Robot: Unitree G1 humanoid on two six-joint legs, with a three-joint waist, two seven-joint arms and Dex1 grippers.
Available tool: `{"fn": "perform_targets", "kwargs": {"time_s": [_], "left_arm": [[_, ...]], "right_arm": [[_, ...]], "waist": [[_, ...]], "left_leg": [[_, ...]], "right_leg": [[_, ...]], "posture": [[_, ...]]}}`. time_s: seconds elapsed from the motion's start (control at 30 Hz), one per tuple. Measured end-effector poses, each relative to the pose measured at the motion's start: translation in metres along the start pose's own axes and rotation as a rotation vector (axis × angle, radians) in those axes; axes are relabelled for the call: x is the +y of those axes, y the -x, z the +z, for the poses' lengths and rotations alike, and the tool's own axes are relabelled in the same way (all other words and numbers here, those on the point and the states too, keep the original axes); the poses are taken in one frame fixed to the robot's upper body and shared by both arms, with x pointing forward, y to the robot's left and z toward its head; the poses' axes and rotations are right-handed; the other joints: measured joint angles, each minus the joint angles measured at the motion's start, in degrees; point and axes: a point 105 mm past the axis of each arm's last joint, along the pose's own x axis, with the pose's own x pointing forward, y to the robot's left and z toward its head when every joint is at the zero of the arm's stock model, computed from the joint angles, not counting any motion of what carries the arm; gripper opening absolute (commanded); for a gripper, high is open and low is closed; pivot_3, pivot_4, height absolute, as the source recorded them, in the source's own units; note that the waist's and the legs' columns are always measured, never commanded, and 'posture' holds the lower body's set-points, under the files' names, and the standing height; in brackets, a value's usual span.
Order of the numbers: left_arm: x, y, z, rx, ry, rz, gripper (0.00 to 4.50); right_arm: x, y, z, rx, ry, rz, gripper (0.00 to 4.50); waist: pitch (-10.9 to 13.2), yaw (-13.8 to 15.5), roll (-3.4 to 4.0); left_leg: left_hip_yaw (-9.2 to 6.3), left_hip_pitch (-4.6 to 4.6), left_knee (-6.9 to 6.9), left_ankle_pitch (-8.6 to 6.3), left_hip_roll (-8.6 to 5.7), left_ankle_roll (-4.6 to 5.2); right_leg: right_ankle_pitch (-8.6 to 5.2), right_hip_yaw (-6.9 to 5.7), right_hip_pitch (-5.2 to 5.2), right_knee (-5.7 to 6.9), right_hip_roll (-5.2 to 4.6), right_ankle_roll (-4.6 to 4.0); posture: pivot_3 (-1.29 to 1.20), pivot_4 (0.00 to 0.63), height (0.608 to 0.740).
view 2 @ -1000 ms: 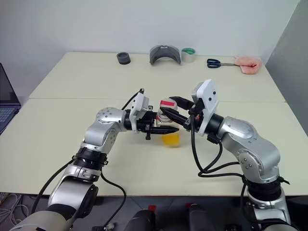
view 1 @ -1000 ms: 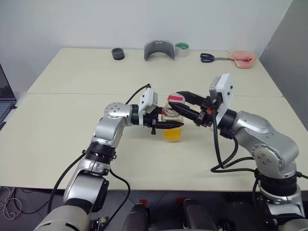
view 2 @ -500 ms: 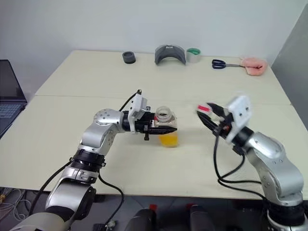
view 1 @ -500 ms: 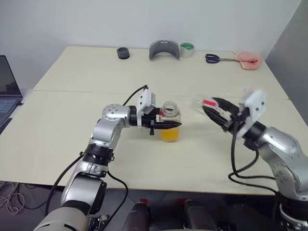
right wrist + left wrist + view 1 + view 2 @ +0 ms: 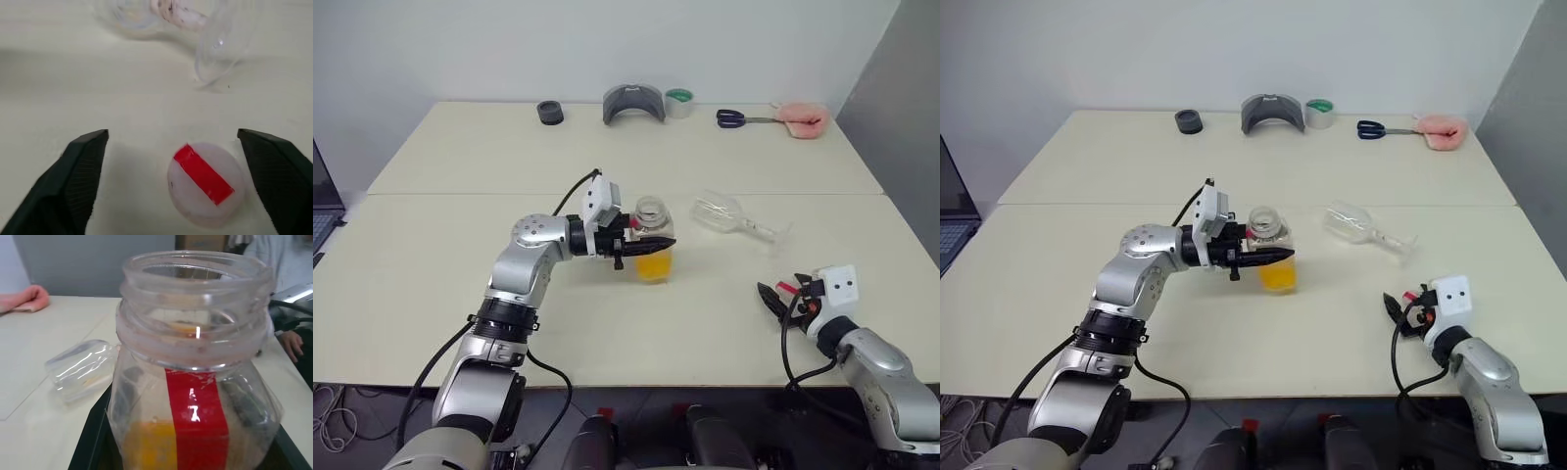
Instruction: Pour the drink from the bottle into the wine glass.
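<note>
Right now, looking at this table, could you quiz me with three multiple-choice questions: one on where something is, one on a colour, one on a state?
1. Where is the cap?
A. On the bottle
B. On the table between the right hand's fingers
C. Inside the glass

2. What colour is the drink?
A. Orange-yellow
B. Green
C. Clear

3. How is the glass standing?
A. Upright
B. Upside down
C. Lying on its side

Answers:
1 B: the right wrist view shows it lying on the table, with the right hand open around it.
2 A: orange-yellow fills the lower part of the bottle, which the left hand grips.
3 C: bowl and stem both lie along the table.
</note>
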Motion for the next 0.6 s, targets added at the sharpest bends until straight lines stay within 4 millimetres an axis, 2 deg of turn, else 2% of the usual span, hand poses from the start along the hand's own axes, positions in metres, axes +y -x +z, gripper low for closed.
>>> {"fn": "perform_targets", "kwargs": {"time_s": [0.1, 0.17, 0.27, 0.37, 0.43, 0.6], "left_arm": [[0.01, 0.009, 0.001, -0.011, 0.003, 0.089, 1.71], [0.024, 0.018, 0.005, -0.023, -0.006, 0.2, 1.71], [0.047, 0.033, 0.009, -0.007, -0.041, 0.372, 1.71], [0.073, 0.056, 0.009, 0.031, -0.054, 0.565, 1.71], [0.087, 0.075, 0.005, 0.059, -0.047, 0.684, 1.71], [0.114, 0.117, -0.011, 0.12, 0.006, 0.951, 1.71]], "right_arm": [[-0.001, 0.006, 0.012, 0.011, 0.11, 0.055, 4.5], [0.012, 0.007, 0.033, -0.019, 0.183, 0.154, 4.5], [0.049, 0.003, 0.08, -0.147, 0.212, 0.34, 4.5], [0.091, -0.004, 0.113, -0.242, 0.218, 0.523, 4.5], [0.116, -0.011, 0.119, -0.252, 0.22, 0.62, 4.5], [0.155, -0.039, 0.123, -0.235, 0.222, 0.721, 4.5]], "waist": [[0.0, 0.11, 0.0], [0.02, -0.08, 0.01], [0.02, -0.37, 0.01], [0.04, -0.33, -0.04], [0.04, -0.07, -0.04], [0.05, 0.2, -0.09]], "left_leg": [[-0.03, -0.01, 0.0, 0.0, 0.0, 0.0], [0.0, 0.01, 0.0, 0.0, 0.03, 0.0], [-0.05, 0.05, 0.0, 0.0, 0.09, 0.0], [-0.1, 0.02, 0.0, 0.0, 0.08, 0.0], [-0.17, -0.04, 0.02, 0.0, 0.02, 0.0], [-0.29, -0.19, 0.06, 0.01, -0.05, -0.03]], "right_leg": [[0.0, -0.04, 0.02, -0.03, 0.0, 0.0], [0.0, -0.01, 0.01, -0.02, 0.01, 0.01], [0.0, -0.05, 0.01, 0.01, 0.07, 0.01], [0.0, -0.11, 0.03, -0.03, 0.07, 0.01], [0.0, -0.19, 0.02, -0.07, 0.0, 0.0], [0.02, -0.31, -0.03, -0.15, -0.08, 0.0]], "posture": [[0.0, 0.15, 0.74], [0.0, 0.15, 0.74], [0.0, 0.15, 0.74], [0.0, 0.15, 0.74], [0.0, 0.15, 0.74], [0.0, 0.15, 0.74]]}}
